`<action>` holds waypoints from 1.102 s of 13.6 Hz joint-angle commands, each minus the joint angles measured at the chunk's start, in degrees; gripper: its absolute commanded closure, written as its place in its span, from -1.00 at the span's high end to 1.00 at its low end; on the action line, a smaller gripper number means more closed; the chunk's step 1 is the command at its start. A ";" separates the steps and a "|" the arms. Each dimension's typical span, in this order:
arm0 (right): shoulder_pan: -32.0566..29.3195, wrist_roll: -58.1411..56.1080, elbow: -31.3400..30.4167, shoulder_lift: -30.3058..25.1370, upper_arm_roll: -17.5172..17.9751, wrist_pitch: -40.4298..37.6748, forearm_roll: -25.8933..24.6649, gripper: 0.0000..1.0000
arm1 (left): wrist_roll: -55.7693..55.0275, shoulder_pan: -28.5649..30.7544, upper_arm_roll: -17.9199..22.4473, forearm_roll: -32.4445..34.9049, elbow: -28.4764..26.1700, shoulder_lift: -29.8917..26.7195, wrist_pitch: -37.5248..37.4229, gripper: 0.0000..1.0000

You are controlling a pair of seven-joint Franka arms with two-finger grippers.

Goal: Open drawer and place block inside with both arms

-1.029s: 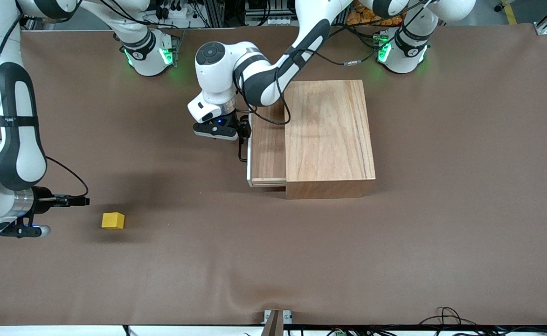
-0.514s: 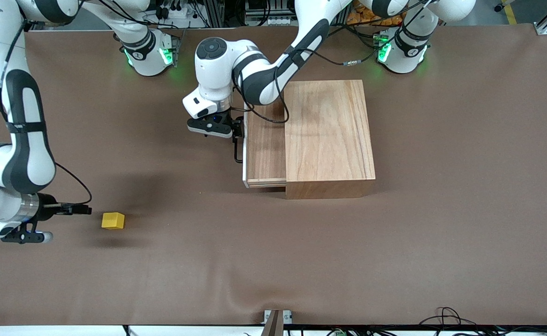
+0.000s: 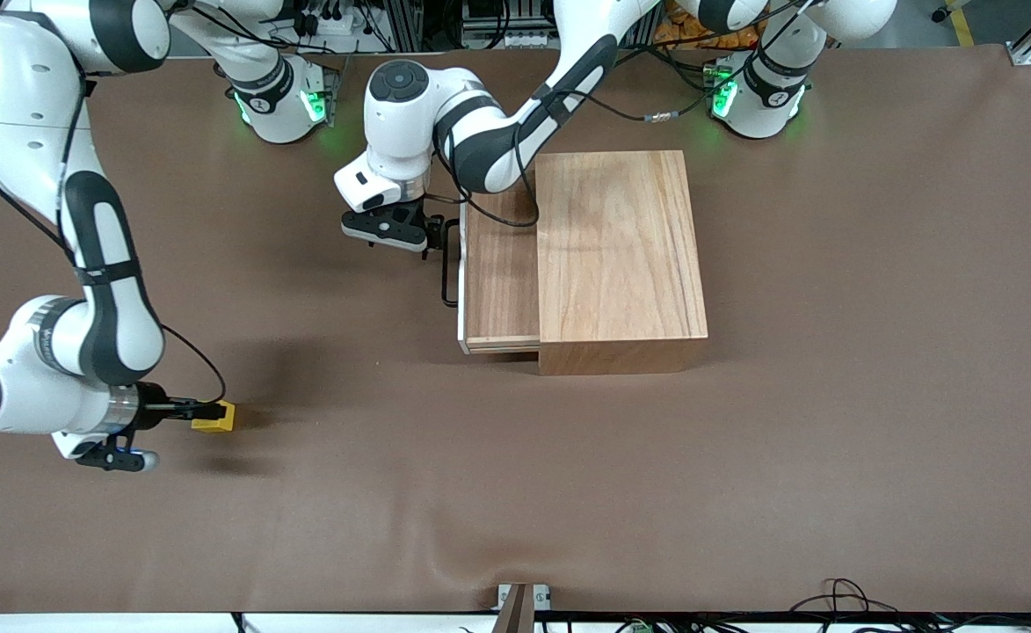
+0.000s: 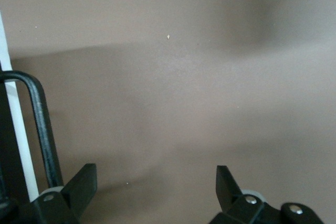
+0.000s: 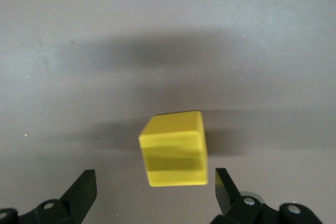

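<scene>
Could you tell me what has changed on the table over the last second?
The right gripper swung in from beside the block and now has its open fingers above it, not yet closed. The left gripper pulled the drawer out a bit farther by its handle, then moved away with its fingers still open. The block and the wooden box stayed put.

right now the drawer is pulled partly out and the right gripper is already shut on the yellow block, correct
Not quite. The drawer is partly out, but the right gripper is open, its fingers above the yellow block without clamping it, as the right wrist view shows.
</scene>
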 commanded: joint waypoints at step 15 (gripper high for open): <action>1.28 -1.10 -1.11 3.41 -0.11 5.89 -5.95 -0.41 | 16.55 34.86 1.38 -0.61 -1.46 -37.38 -50.73 1.00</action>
